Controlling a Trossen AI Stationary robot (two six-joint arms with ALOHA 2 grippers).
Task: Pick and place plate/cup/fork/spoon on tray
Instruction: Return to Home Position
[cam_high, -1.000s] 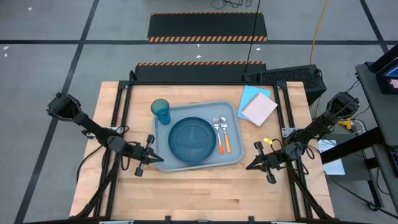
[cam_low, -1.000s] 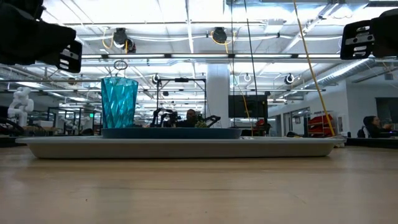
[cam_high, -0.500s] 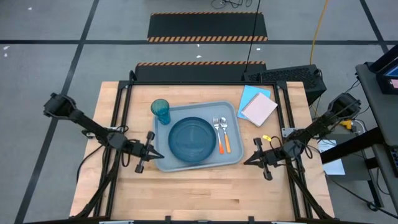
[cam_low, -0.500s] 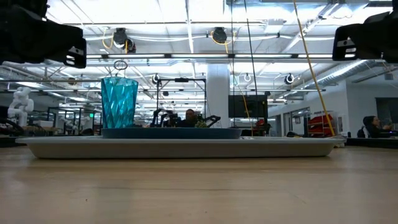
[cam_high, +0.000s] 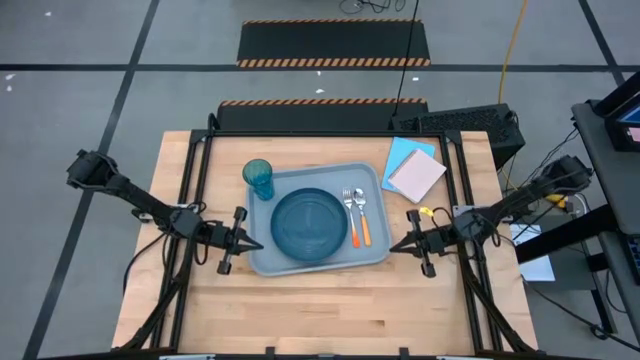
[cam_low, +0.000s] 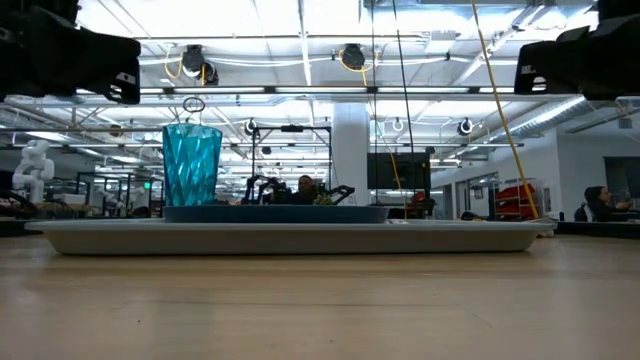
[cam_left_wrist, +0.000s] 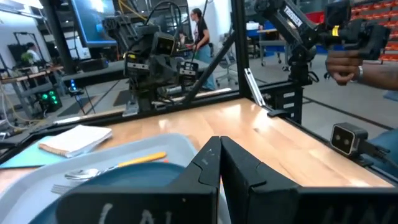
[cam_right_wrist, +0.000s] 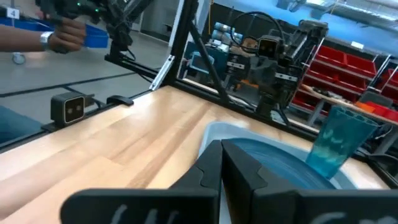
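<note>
The grey-blue tray (cam_high: 372, 182) lies mid-table. On it are the dark blue plate (cam_high: 310, 225), the teal cup (cam_high: 258, 178) upright in its far left corner, and the fork (cam_high: 349, 212) and spoon (cam_high: 361, 212) side by side, their orange handles toward the near edge. My left gripper (cam_high: 258, 243) is shut and empty, hovering at the tray's near left corner. My right gripper (cam_high: 392, 245) is shut and empty just off the tray's right edge. The left wrist view shows my left gripper (cam_left_wrist: 219, 144), and the right wrist view shows my right gripper (cam_right_wrist: 221, 146).
A notepad (cam_high: 417, 175) lies on a light blue paper sheet (cam_high: 402, 152) at the far right. Black frame rails (cam_high: 200, 170) run along both table sides. A small camera box (cam_left_wrist: 348, 137) sits at the near edge. A person's hand (cam_left_wrist: 348, 62) shows beyond the table.
Both shut grippers have drifted a little toward the table's far edge, the right one more than the left. The tray and the tableware on it have stayed still.
</note>
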